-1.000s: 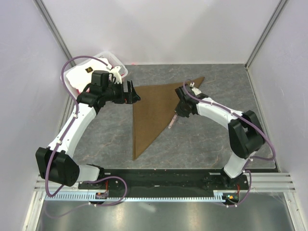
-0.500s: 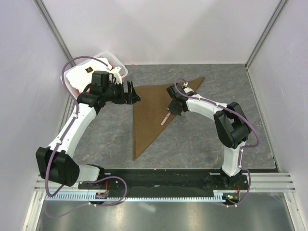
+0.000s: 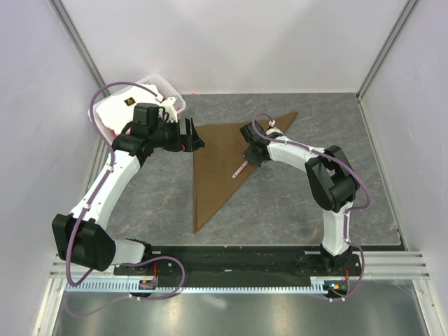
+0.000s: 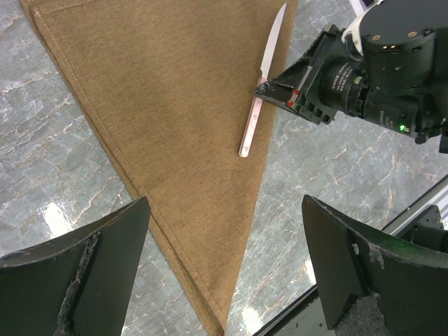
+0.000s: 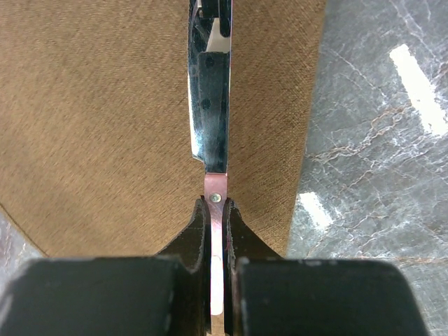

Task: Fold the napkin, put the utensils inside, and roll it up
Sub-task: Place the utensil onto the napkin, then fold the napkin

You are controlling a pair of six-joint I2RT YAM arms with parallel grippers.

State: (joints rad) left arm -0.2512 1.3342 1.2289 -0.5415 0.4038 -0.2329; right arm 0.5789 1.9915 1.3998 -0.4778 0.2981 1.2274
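The grey marbled table [image 3: 301, 203] takes up most of what I see, and the napkin [image 3: 217, 161] lies flat on its middle, folded into a brown triangle. One long point reaches toward my bases and another corner runs off to the far right. My left arm bends up along the left side, with a pale tub [image 3: 171, 91] of white cloth just behind its wrist at the far left corner.

My left gripper [image 3: 190, 134] hangs beside the napkin's far left corner. Its fingers [image 4: 91, 266] stand wide apart with nothing between them, and the cloth [image 4: 175, 105] shows below in the gap.

My right gripper [image 3: 250, 157] is over the right part of the napkin, near its slanted edge. Its fingers are pressed together on the knife [image 3: 240, 169], pinching it about where the pinkish handle meets the blade. From my right wrist the gripper [image 5: 215, 210] shows the silvery blade [image 5: 210, 105] running straight out ahead over the brown cloth [image 5: 91, 105], close to the edge where the table begins. From the left wrist the knife [image 4: 250, 126] lies along that same edge, all of it over the napkin. I cannot quite tell whether it rests on the cloth or sits just above it.
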